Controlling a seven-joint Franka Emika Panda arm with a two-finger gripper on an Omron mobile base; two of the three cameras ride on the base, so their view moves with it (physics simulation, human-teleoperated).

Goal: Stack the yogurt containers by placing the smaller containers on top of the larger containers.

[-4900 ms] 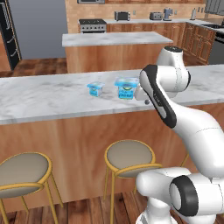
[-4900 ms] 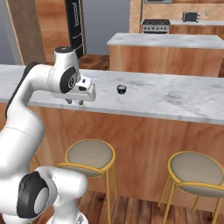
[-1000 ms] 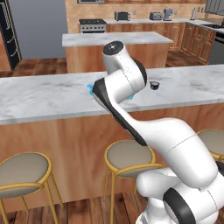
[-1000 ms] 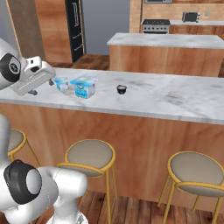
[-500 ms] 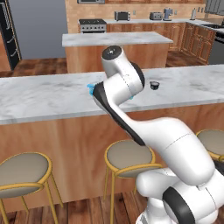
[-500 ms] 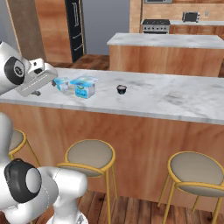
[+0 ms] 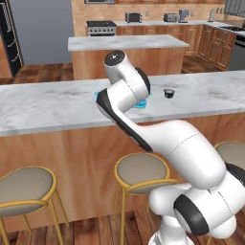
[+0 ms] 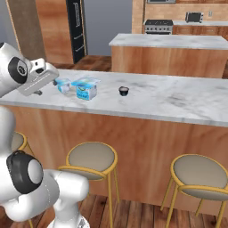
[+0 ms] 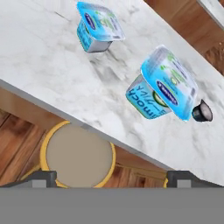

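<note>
Approach step, nothing grasped yet. Marble counter (image 8: pixel 178 104) carries both cups near its front edge: larger container (image 8: pixel 86 88) upright, smaller container (image 8: pixel 63 84) just beside it, not touching (small dark cup (image 8: pixel 124 91) farther along, irrelevant). Gripper (image 9: pixel 111 177) hovering off the counter edge above a stool (image 9: pixel 78 154), jaws spread wide, empty. Next: advance over smaller container, descend, close on it.

A marble counter (image 8: pixel 178 104) fronts gold-framed stools (image 8: pixel 91 158) on wood flooring (image 7: pixel 86 229) (perhaps a stove (image 8: pixel 156 26) behind).
</note>
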